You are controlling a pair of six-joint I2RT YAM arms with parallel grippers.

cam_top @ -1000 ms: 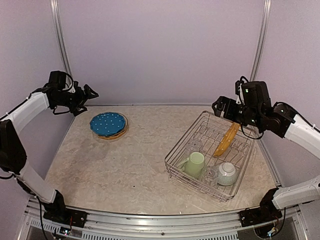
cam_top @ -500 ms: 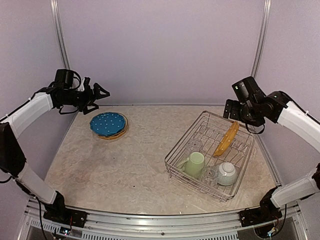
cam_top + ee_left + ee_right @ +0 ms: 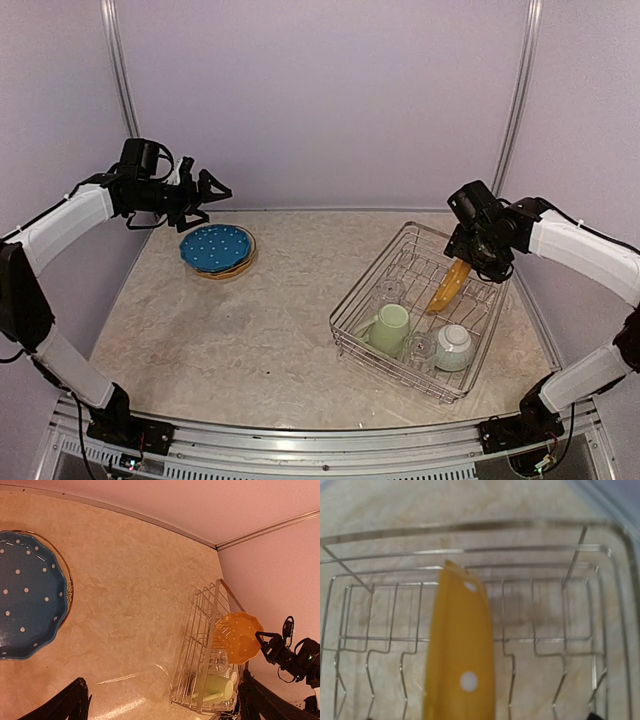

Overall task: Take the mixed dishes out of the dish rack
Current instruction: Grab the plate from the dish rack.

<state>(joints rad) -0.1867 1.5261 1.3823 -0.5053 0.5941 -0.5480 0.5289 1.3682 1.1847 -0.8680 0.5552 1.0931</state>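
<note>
The dish rack [image 3: 372, 270] stands at the right. In it a yellow dotted plate [image 3: 450, 285] stands on edge, with a pale green mug [image 3: 392, 327], a clear glass [image 3: 388, 292] and a small white bowl [image 3: 455, 347]. My right gripper [image 3: 472, 256] hangs open just over the plate's top edge; its wrist view shows the plate [image 3: 460, 665] edge-on between the rack wires [image 3: 470, 526]. My left gripper [image 3: 205, 190] is open and empty above the blue plate [image 3: 215, 247], which lies on a yellow plate [image 3: 237, 270]. The cream floral plate is out of view.
A second small glass [image 3: 420, 347] sits by the bowl. The left wrist view shows the blue plate [image 3: 27, 610], the rack [image 3: 207, 655], the yellow plate [image 3: 237, 637] and the mug [image 3: 217, 687]. Walls close in at the back and both sides.
My left gripper has moved right, over the blue plate's far side. My right arm has swung down to the yellow plate's top edge.
</note>
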